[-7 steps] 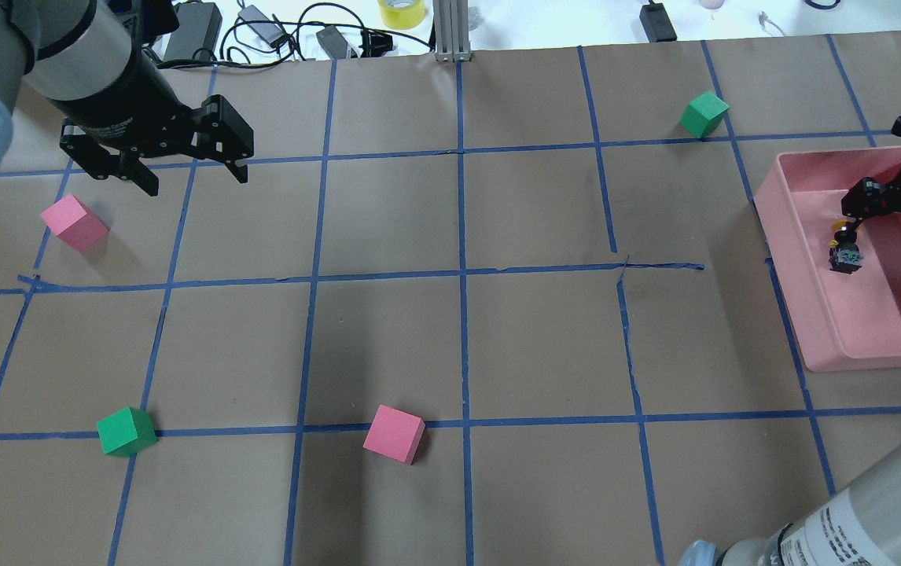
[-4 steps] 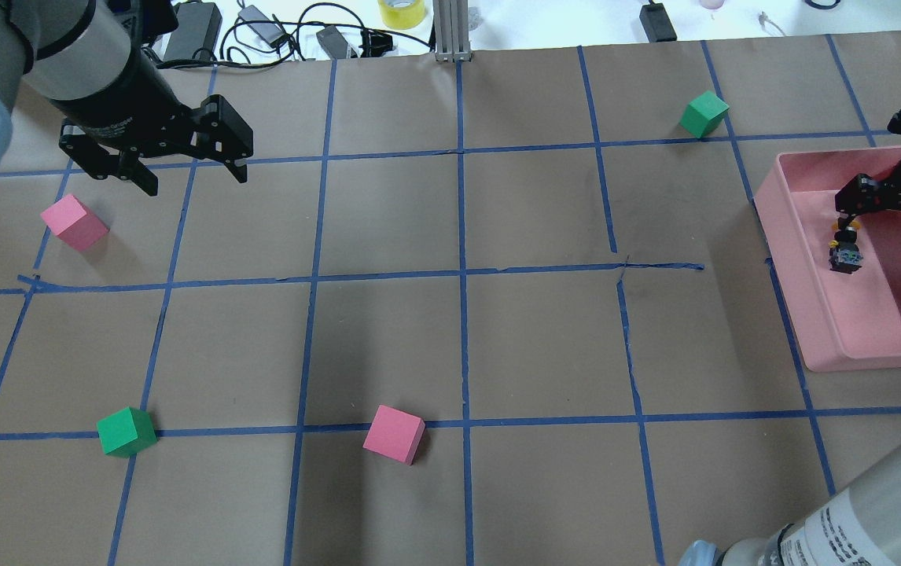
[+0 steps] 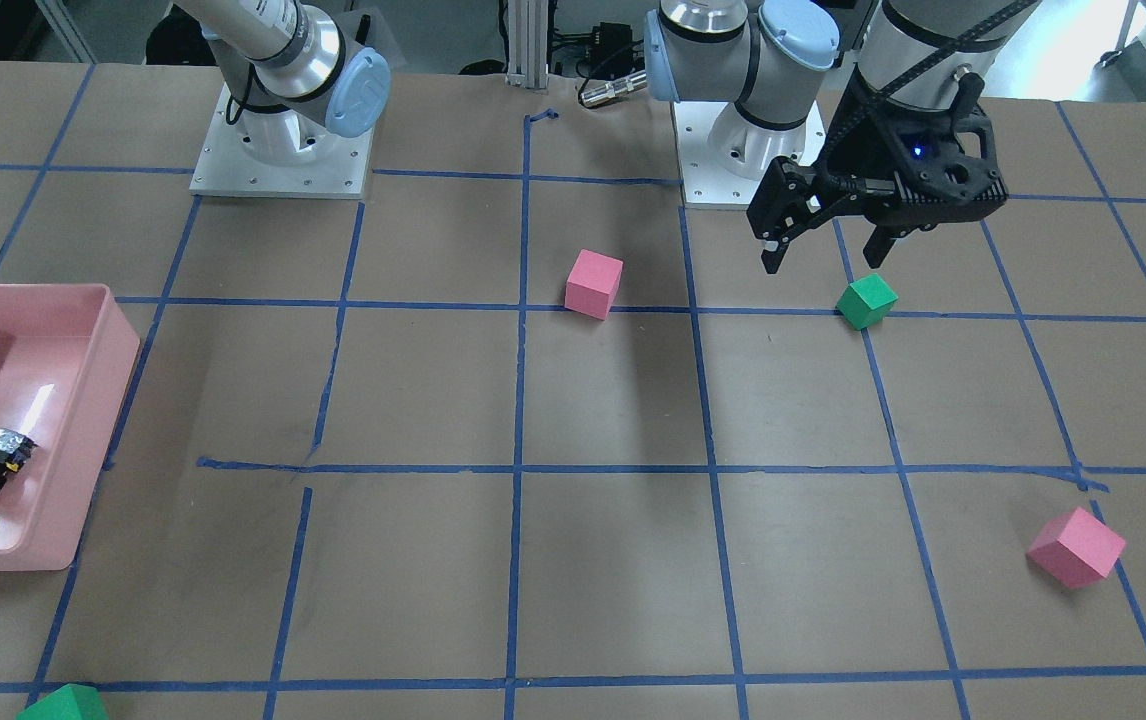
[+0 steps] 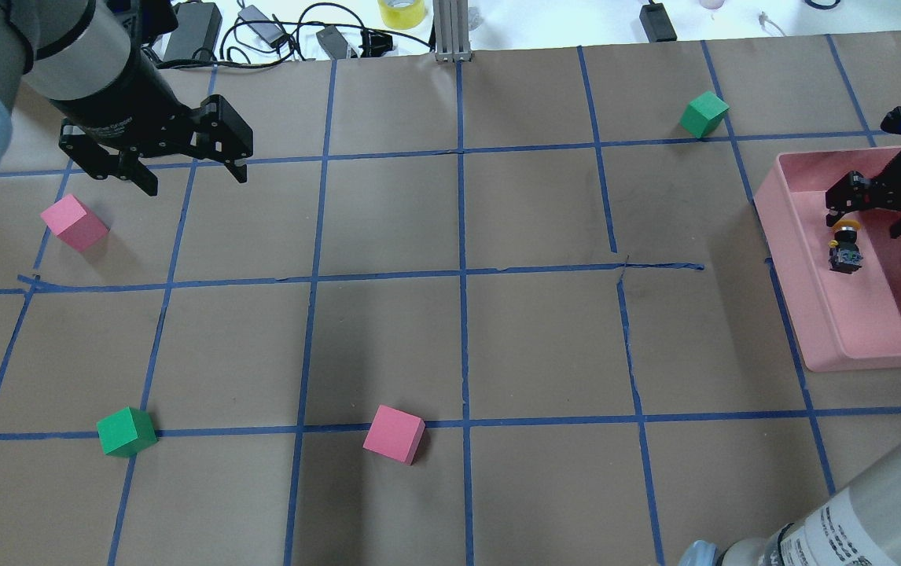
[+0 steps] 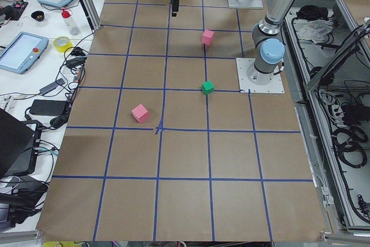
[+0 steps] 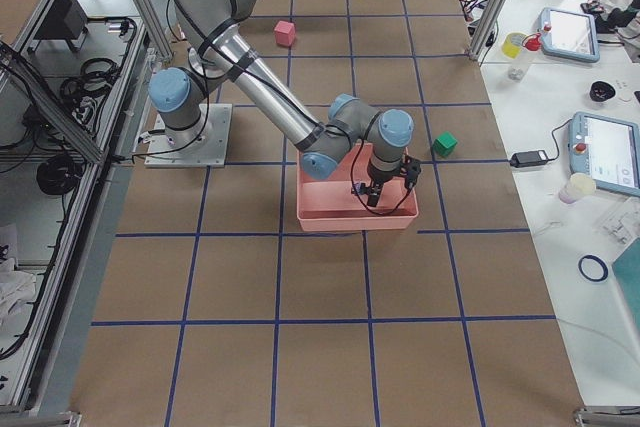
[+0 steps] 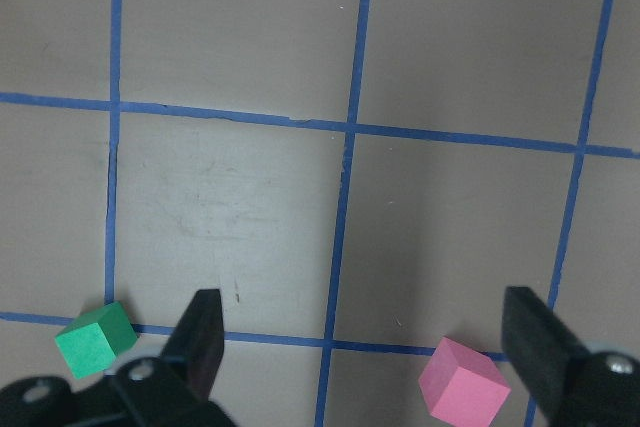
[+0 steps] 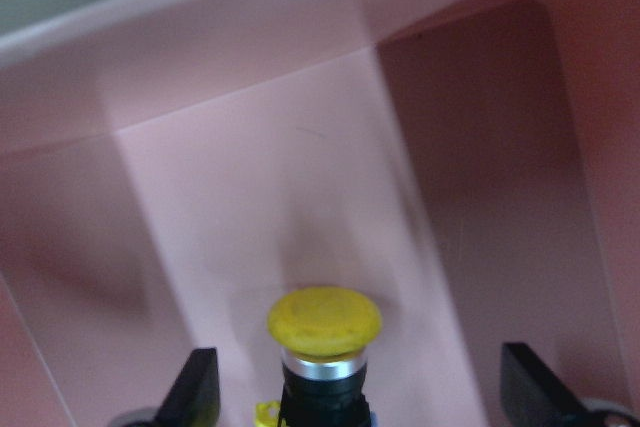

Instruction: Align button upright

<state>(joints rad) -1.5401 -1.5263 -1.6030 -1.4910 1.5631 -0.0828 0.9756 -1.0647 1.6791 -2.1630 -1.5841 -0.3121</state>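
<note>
Closest in, on the right wrist camera, the button [image 8: 322, 332] sits between the fingers of the right gripper [image 4: 871, 224]. The fingers are spread wide and clamp nothing. The yellow cap faces the lens, with the black body running down out of the picture. It is not centred in the gap and lies nearer one finger. That is my first worry: if I close from here, that finger will likely reach it first and push or roll it instead of pinching it.

I also cannot settle how the button stands. From overhead the cap points away from the robot's base, and it could be lying down or leaning. If I guess wrong, I grip across the round cap, which I expect to slip out, and not across the body.

A little further out is the bin [image 4: 782, 244]. The button rests on its floor, near the wall on the table-centre side. There is little room there, so a descent or a wrist turn could drive a fingertip into the floor or that wall and shift the whole bin. I judge the button top-heavy, so letting it go while it leans would probably tip it over.

Far across the table [image 4: 537, 346], the left gripper [image 4: 195, 179] hangs above the paper with its fingers apart. A pink cube [image 7: 463, 384] and a green cube [image 7: 95, 339] lie below it. It is well apart from the bin and I see no hazard there.
</note>
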